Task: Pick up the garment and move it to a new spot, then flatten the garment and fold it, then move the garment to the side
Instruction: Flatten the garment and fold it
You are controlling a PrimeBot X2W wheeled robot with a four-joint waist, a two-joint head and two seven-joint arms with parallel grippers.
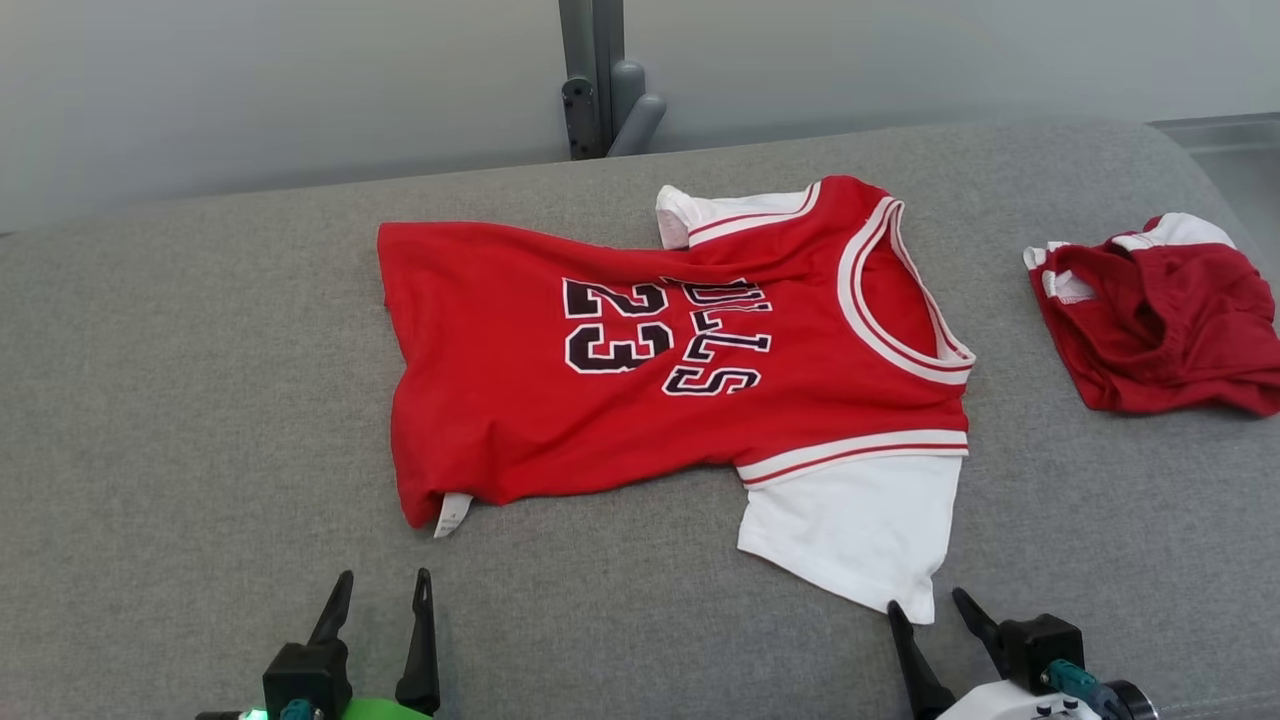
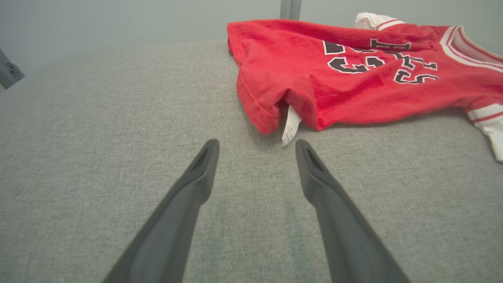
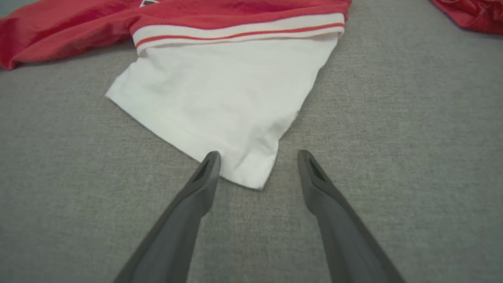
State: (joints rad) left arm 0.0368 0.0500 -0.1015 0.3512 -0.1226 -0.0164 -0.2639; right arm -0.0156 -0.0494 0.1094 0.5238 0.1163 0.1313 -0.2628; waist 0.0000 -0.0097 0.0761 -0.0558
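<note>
Clearly soft stuff: red jersey [image 1: 660,360] spread front-up across the middle of the grey upholstered surface [image 1: 200,400], hem to the left, neck to the right, near white sleeve [image 1: 860,520] lying flat. Probably light and limp, prone to sag and bunch once lifted; not fragile, and unlikely to slide on this rough weave. Creased across the far shoulder, far sleeve [image 1: 685,215] partly folded under.

Best taken at two edges at once: near hem corner, beside the dangling white label [image 1: 452,513], for the left gripper [image 1: 385,574]; end of the near sleeve or the striped trim above it for the right gripper [image 1: 925,598]. Pinch low and through both layers, to avoid lifting the top layer alone.

Left gripper: jaws spread wide, holding nothing, just short of the label. Right gripper: jaws equally wide, holding nothing, straddling the sleeve's near corner; touching the cloth or hovering, cannot tell.

Well apart at the far right, a second red-and-white garment [image 1: 1160,310], crumpled; worth keeping clear of when carrying the jersey sideways. Beyond the far edge, a grey post [image 1: 600,90], out of the way. Nothing between grippers and cloth.
</note>
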